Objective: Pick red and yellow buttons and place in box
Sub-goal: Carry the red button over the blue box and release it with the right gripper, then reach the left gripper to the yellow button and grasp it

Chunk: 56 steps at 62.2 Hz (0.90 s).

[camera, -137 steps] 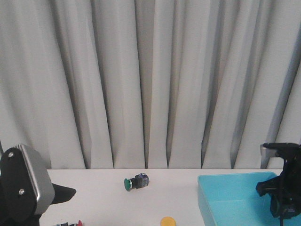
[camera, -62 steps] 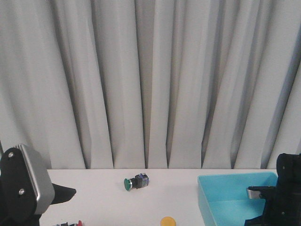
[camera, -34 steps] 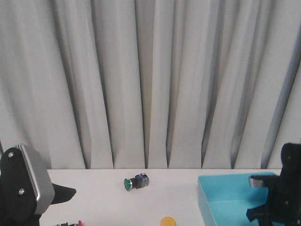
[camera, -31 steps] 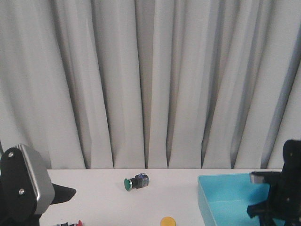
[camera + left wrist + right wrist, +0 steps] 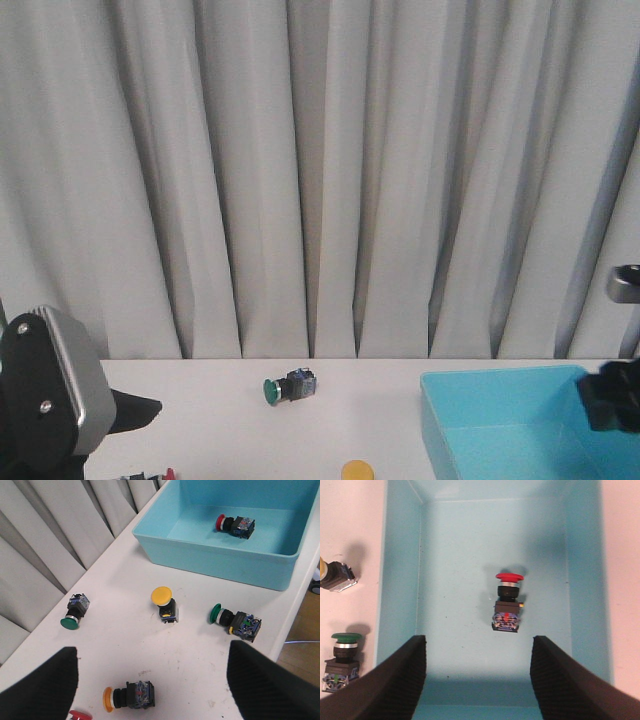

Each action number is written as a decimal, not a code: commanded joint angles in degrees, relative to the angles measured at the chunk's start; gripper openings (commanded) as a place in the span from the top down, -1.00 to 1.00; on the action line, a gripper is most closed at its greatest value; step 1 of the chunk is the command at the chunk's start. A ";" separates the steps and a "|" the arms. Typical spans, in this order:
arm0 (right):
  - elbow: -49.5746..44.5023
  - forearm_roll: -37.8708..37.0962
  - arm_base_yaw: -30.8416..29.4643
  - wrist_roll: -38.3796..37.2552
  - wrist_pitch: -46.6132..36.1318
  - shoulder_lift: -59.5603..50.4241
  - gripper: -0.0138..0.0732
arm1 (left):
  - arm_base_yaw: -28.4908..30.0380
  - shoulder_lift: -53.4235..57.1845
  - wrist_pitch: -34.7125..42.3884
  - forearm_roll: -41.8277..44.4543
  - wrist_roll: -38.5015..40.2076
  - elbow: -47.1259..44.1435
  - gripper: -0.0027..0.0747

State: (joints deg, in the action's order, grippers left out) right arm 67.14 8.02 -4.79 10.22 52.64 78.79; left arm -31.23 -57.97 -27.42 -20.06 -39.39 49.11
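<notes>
inside the turquoise box, a red-capped button lies sideways beneath the released right end effector.

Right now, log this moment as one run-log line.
red button: lying in box | yellow button: on table, outside box | right gripper: open, empty, above box | left gripper: open, empty

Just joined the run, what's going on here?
Two-arm robot is sorting buttons into the blue box. One red button already lies inside it, under the open, empty right gripper. The left gripper, also open and empty, hovers over the table, where two yellow buttons and two green ones remain outside the box.
</notes>
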 commanded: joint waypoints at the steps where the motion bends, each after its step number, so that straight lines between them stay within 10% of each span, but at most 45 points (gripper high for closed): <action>1: -4.46 -2.40 -0.14 0.48 -6.22 -9.85 -0.37 | -0.12 0.54 3.87 -1.19 0.31 1.81 -0.59; 32: -26.65 -6.78 -0.14 -1.51 -9.24 -41.60 -0.24 | -0.12 0.54 3.77 -1.19 0.31 1.81 -0.59; 56: -28.44 1.73 -0.14 4.12 -6.93 -46.52 -0.24 | -0.12 0.54 3.77 -1.19 0.31 1.81 -0.59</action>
State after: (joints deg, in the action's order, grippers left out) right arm 37.23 8.76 -4.79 13.12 48.97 32.11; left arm -31.23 -57.97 -27.42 -20.06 -39.39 49.11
